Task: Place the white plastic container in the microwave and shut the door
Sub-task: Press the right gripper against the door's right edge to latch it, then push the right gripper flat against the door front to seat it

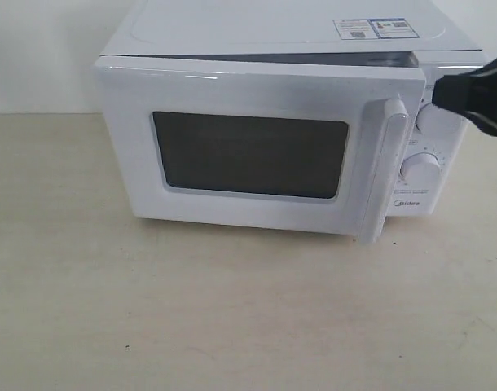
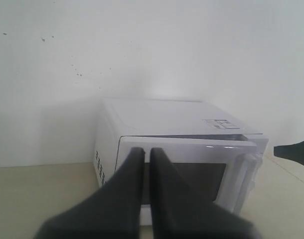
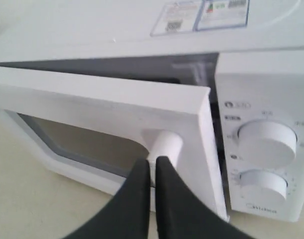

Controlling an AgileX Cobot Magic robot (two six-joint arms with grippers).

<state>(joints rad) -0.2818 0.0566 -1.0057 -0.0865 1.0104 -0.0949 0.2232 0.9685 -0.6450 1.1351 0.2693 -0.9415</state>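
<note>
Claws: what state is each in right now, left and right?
Left claw: closed, holding nothing.
Right claw: closed, holding nothing, tips by the door handle.

Microwave (image 1: 273, 24): white, boxy, Midea-branded, standing square on a pale tabletop (image 1: 232, 309). Two round dials, upper (image 3: 266, 142) and lower (image 3: 264, 183), on the right-hand panel; stickers (image 1: 375, 28) on top.

Door (image 1: 248, 90): white, with a dark rectangular window (image 1: 250, 155) and a long vertical handle (image 1: 387, 163). Ajar, handle edge standing off the body, dark gap visible.
</note>
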